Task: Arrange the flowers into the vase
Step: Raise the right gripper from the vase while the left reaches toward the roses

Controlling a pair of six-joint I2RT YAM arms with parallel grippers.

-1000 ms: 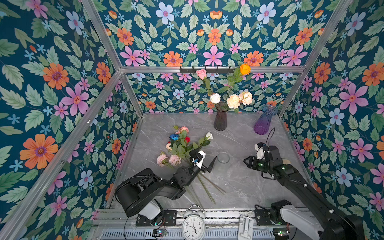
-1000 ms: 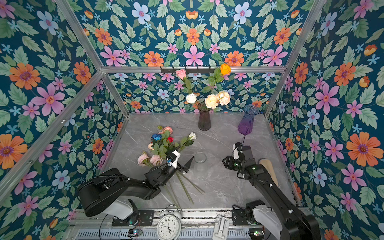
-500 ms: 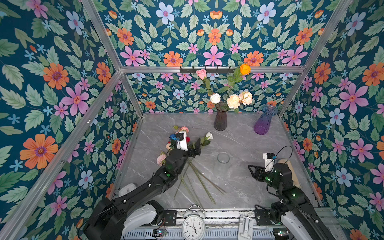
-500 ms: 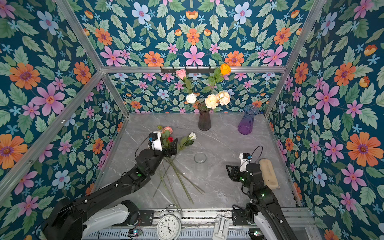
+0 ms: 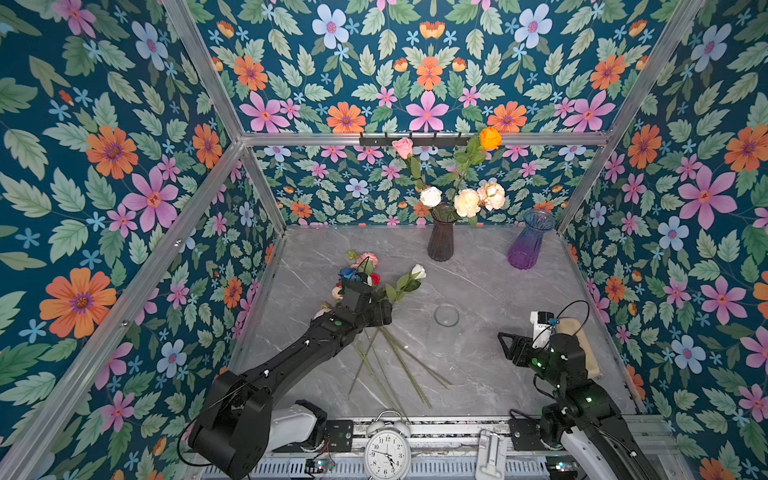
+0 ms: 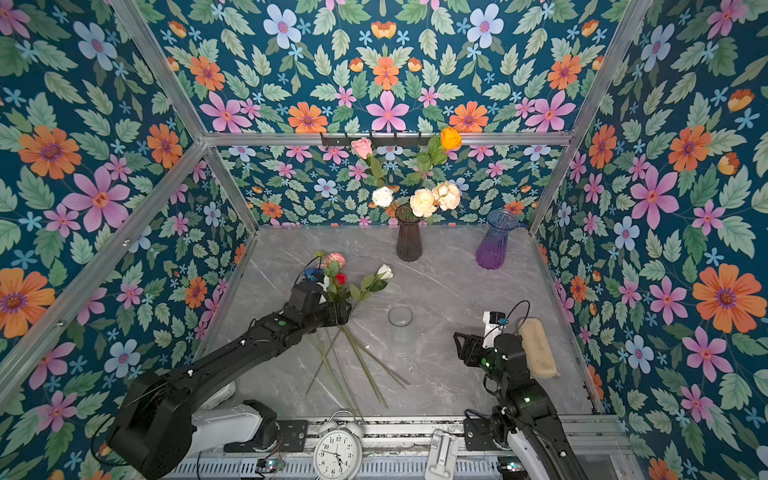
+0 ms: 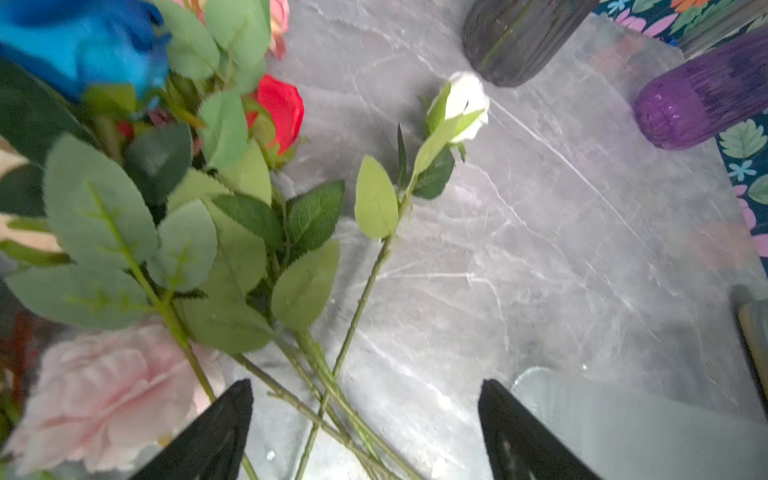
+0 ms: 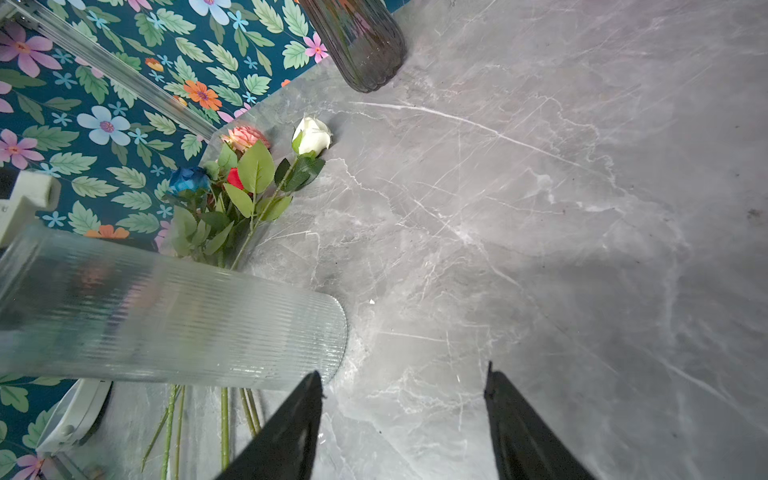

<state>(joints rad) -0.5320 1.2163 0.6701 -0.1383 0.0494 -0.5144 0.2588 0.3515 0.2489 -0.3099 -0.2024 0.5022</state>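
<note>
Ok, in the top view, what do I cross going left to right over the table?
Blue rose → red rose → white rose → dark vase → purple vase → tan block. The clear vase lines up with the dark vase, so its place is unclear.

Flowers (image 5: 397,289) lie left of vase (image 5: 444,338).

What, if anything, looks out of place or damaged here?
Nothing is spilled or broken. Unrelated to the loose flowers: a beige oblong block by the right wall and an alarm clock on the front rail.
</note>
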